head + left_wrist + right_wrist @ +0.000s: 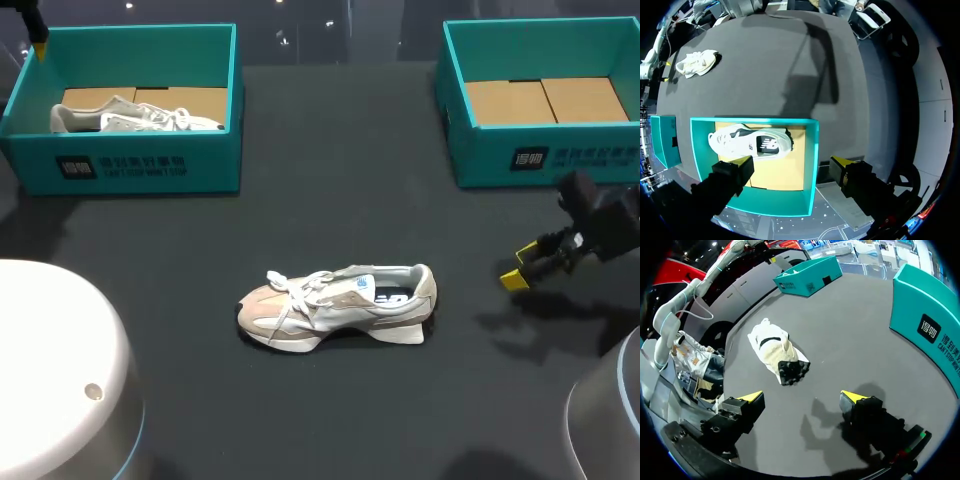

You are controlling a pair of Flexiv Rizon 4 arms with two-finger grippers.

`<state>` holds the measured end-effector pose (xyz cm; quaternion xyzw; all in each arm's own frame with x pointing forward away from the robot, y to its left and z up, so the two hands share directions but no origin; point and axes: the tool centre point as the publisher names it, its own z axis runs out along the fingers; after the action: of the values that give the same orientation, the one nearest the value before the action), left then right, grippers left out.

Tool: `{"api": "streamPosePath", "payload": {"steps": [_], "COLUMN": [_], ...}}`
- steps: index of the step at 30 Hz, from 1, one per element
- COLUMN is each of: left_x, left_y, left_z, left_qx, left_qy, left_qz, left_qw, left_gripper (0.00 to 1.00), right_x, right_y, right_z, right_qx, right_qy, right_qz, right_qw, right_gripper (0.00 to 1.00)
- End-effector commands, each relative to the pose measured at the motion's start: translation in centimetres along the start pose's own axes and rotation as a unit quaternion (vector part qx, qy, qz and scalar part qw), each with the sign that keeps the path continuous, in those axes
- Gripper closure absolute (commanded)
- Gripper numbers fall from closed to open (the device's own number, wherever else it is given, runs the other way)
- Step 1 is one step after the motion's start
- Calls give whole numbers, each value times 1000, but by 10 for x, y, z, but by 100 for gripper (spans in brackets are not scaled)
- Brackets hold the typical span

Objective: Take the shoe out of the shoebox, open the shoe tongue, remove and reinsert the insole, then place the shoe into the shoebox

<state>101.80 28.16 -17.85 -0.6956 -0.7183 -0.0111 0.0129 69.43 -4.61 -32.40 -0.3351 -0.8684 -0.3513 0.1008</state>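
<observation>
In the head view the shoe (338,305) sits on its sole at mid-table, outside both boxes. I take that to mean the tongue and insole work is next. My right gripper (525,265) hangs low near the heel end, not touching it, which looks like a sensible place to start a reach from. The right box (545,160) shows only its cardboard floor, so I judge it to be where the shoe will go. The left box (130,165) holds a second shoe (130,118). In the left wrist view my left gripper (791,162) hovers above the left box (812,165), fingers spread wide with nothing between them. The second shoe (750,141) lies below it and the shoe (696,61) is far off across the table. In the right wrist view my right gripper (803,396) is also spread wide and empty. The shoe (775,347) is ahead of it, heel nearest, with bare table between, and the right box (930,325) is off to one side.
</observation>
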Motion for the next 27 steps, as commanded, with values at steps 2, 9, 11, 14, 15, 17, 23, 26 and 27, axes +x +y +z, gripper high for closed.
{"api": "streamPosePath", "payload": {"steps": [2,9,11,14,15,17,23,26,27], "left_x": [0,0,0,0,0,0,0,0,0], "left_y": [0,0,0,0,0,0,0,0,0], "left_z": [0,0,0,0,0,0,0,0,0], "left_qx": [0,0,0,0,0,0,0,0,0], "left_qy": [1,1,1,1,1,1,1,1,1], "left_qz": [1,1,1,1,1,1,1,1,1], "left_qw": [1000,1000,1000,1000,1000,1000,1000,1000,1000], "left_gripper": [0,0,0,0,0,0,0,0,0], "right_x": [-9,-24,-24,-24,-24,-24,-25,-28,-29], "right_y": [-13,-24,-24,-24,-24,-24,-26,-29,-29], "right_z": [10,11,11,11,11,11,15,19,20], "right_qx": [-134,-196,-196,-196,-196,-196,-189,-198,-196], "right_qy": [-14,46,46,46,46,46,24,-4,-14], "right_qz": [-31,-124,-124,-124,-124,-124,-143,-165,-176], "right_qw": [990,972,972,972,972,972,971,966,964], "right_gripper": [0,0,0,0,0,0,0,0,0]}}
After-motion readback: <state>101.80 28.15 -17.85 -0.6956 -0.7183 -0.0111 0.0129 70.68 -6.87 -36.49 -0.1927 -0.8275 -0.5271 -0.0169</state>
